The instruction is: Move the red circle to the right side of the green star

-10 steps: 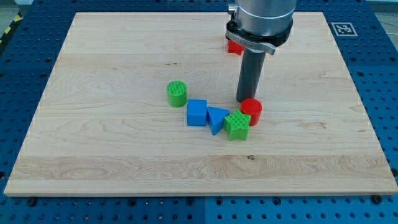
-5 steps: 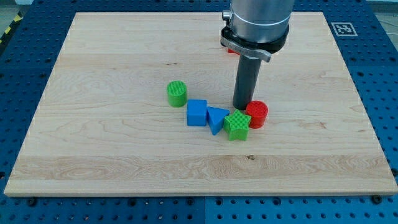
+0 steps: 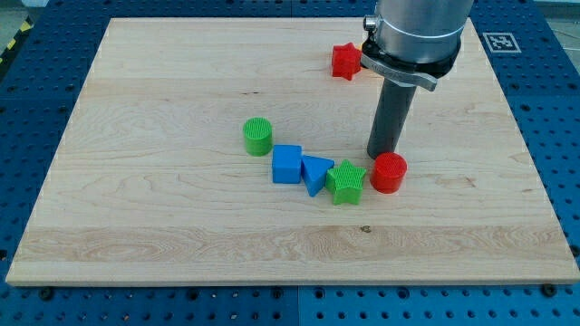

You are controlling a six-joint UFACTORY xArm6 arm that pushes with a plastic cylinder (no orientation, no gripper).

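- Pale wooden board [image 3: 181, 81] lies on a blue perforated table [image 3: 553, 136], with a fiducial tag [image 3: 497, 42] at the board's 1 o'clock corner.
- My tip [image 3: 383, 155] is a plain rod with nothing to open or clench; it grasps nothing and stands at the red circle's 12 o'clock edge, seemingly touching it.
- Red circle [image 3: 389, 172] sits at 3 o'clock of the green star [image 3: 345, 181], just beside it; I cannot tell whether they touch.
- Green star touches the blue triangle [image 3: 314, 173] at its 9 o'clock, and the blue cube [image 3: 287, 164] sits against the triangle's far side.
- Green cylinder [image 3: 257, 136] stands near the cube at its 11 o'clock, apart from it.
- Red star [image 3: 344, 61] lies well apart near the board's 12 o'clock edge, beside the arm's collar [image 3: 408, 63].
- Open board spreads at 3 o'clock of the red circle up to the edge, and widely at 6 o'clock and across the 9 o'clock half.
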